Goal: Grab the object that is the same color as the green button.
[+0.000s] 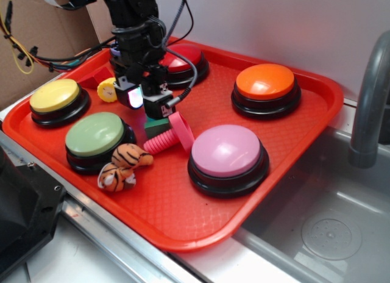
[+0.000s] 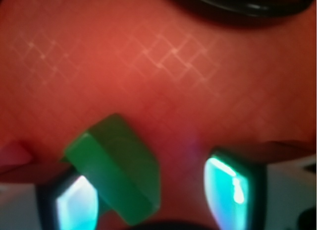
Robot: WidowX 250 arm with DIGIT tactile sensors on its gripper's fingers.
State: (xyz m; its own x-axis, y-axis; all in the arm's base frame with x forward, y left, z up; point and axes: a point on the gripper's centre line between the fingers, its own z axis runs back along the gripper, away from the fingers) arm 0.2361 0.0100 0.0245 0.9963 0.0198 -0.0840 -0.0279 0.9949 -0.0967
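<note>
A glossy red plastic tray (image 1: 183,216) with a fine diamond-grid texture fills the centre of the exterior view, carrying several large round dome buttons on black bases: a yellow dome button (image 1: 56,97) at the left, a pale green dome button (image 1: 95,135) just below it, an orange dome button (image 1: 265,83) at the upper right, a pink dome button (image 1: 226,152) at centre right, and a red dome button (image 1: 183,60) partly hidden behind the arm at the top. The black robot gripper (image 1: 146,103) hangs over the middle of the tray, low above the small dark green angular plastic block (image 1: 157,125), which lies on the tray just right of the green button and touching or nearly touching a pink ribbed screw-like toy (image 1: 172,135). In the wrist view the block (image 2: 119,168), smooth and faceted with sharp edges, sits in the lower left-centre of the frame, close against the left glowing cyan pad (image 2: 74,202); the right pad (image 2: 230,183) stands apart from it with bare tray between, so the gripper is spread wide and holds nothing. A soft striped orange tiger toy (image 1: 122,166) rests below the green button, and a small yellow rounded piece (image 1: 107,89) lies beside the yellow one. A grey metal sink (image 1: 329,222) with a curved faucet (image 1: 368,94) occupies the right.
</note>
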